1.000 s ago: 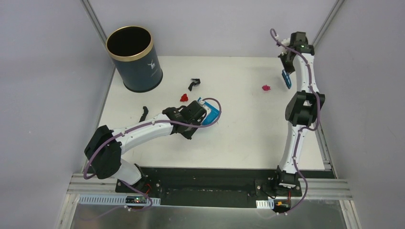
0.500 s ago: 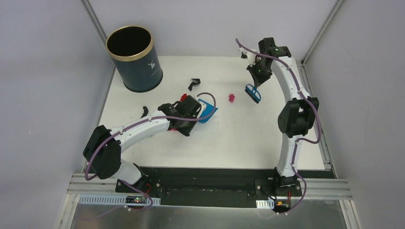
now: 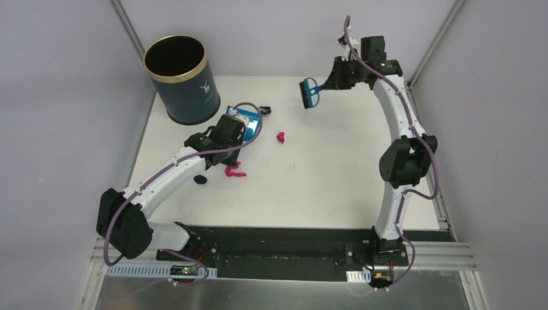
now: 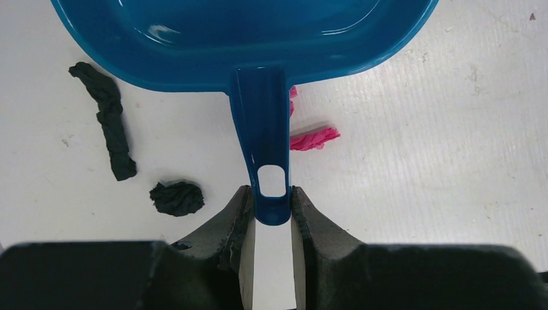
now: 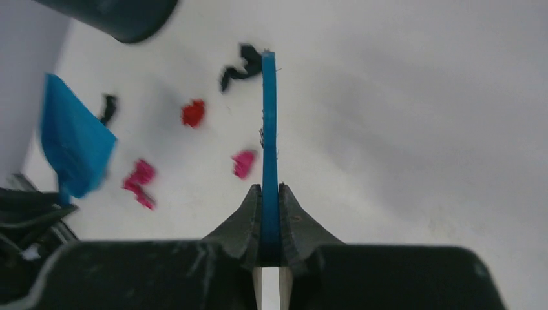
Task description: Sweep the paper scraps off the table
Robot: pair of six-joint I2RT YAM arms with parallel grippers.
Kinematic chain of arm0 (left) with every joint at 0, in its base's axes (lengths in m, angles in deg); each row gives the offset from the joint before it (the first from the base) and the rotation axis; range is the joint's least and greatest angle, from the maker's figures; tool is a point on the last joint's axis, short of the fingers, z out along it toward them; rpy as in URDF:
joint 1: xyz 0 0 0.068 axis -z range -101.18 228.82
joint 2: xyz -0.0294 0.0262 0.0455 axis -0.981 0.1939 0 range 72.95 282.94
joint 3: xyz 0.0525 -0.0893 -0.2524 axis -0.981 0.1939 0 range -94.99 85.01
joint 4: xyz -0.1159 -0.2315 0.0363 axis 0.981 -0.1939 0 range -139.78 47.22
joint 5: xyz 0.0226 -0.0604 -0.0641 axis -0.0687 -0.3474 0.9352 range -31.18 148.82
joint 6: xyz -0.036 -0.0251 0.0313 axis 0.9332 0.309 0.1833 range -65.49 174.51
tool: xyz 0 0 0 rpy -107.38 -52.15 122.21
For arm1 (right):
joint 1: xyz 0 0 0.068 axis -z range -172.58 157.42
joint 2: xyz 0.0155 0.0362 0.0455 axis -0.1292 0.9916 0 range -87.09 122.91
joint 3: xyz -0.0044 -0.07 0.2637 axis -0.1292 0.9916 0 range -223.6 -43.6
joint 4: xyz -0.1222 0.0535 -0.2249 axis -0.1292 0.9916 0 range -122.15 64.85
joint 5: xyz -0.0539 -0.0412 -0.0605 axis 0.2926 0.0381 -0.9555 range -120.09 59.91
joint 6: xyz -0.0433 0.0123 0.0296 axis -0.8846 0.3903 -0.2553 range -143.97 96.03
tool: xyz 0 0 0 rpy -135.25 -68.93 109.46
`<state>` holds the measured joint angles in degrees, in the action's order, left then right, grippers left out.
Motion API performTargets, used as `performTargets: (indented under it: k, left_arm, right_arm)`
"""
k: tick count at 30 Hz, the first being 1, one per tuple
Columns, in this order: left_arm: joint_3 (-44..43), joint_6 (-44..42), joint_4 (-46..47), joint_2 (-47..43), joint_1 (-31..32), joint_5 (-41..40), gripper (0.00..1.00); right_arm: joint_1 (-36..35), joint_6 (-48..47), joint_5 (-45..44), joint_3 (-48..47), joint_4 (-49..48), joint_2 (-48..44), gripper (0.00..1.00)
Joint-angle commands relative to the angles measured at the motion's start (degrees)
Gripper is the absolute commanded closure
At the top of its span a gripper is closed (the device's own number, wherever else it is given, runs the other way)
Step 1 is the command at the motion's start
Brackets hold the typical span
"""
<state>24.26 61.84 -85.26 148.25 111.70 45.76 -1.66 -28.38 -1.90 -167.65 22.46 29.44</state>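
White tabletop (image 3: 336, 187) right in front of me, and every one of the paper scraps I can see lies on it. Closest ones are a dark wad (image 3: 200, 179) and a magenta strip (image 3: 234, 172), near each other, just beside the left forearm. My left wrist view adds a dark twisted strip (image 4: 106, 119) close to the wad.

Next out is the left gripper (image 4: 271, 201). Its jaws are clamped on the tip of the handle of the blue dustpan (image 4: 245, 39), with the pan pointing away from me. In that view the handle covers part of the magenta strip. I cannot tell whether the pan's lip touches the tabletop.

Mid-table there is a magenta scrap (image 3: 280, 137) on its own, right of the pan and apart from it. A red scrap (image 5: 192, 113) shows only in my right wrist view, which is blurred; it sits near the pan. A black scrap (image 3: 265, 110) lies just beyond the pan's far rim; I cannot tell if they touch.

In the far-left corner a dark blue bin (image 3: 181, 79) with a gold rim stands upright, top open.

Farthest out is the right gripper (image 5: 270, 191), its arm stretched toward the back wall. Its jaws are shut tight on the flat blue handle of the brush (image 3: 309, 93). The brush is lifted clear of the tabletop, head pointing left.
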Motion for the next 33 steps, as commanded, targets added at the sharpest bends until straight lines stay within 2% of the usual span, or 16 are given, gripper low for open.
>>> performTargets:
  k: [1,3,5,6,7,11,15,21,26,29,30,33]
  left_arm:
    - [-1.61,0.90,0.94,-2.26,-1.15,-4.16,1.00]
    - [-1.56,0.80,1.08,-2.02,-1.91,-3.79,1.00]
    - [-1.56,0.59,1.08,-1.48,-2.39,-3.44,1.00]
    - [-1.56,0.52,1.02,-1.22,-2.51,-3.19,1.00]
    - [-1.64,0.39,1.06,-1.02,-2.70,-2.94,1.00]
    - [-1.90,0.03,0.87,-0.06,-3.69,-2.23,1.00]
    - [-1.99,-0.13,0.82,0.25,-4.17,-1.37,1.00]
    - [-2.13,-0.43,0.73,0.79,-4.32,-0.24,1.00]
    - [-2.31,-0.54,0.67,0.85,-4.37,0.60,1.00]
    - [-2.27,-0.61,0.65,0.87,-4.41,1.12,1.00]
    - [-2.27,-0.80,0.64,0.96,-4.41,1.54,1.00]
    - [-2.38,-1.17,0.73,1.85,-4.40,2.26,1.00]
  right_arm:
    - [-2.27,21.80,16.95,7.32,-34.26,4.06,1.00]
    - [-3.54,21.80,16.95,11.59,-47.32,5.85,1.00]
    - [-5.36,21.80,16.95,11.43,-52.13,8.58,1.00]
    - [-6.36,52.32,21.04,10.80,-53.28,10.02,1.00]
    - [-7.25,57.22,19.68,10.08,-53.64,11.36,1.00]
    - [-10.47,61.26,15.90,7.27,-54.00,16.27,1.00]
    - [-12.07,72.72,13.65,5.93,-60.85,21.18,1.00]
    - [-13.66,75.28,7.62,6.84,-58.90,23.44,1.00]
    - [-14.78,71.25,4.03,4.48,-45.99,23.61,1.00]
    - [-14.85,69.94,2.86,4.14,-42.05,23.04,1.00]
    - [-14.83,66.89,-2.72,3.87,-39.83,22.68,1.00]
    - [-14.96,64.60,-7.10,3.40,-32.98,21.61,1.00]
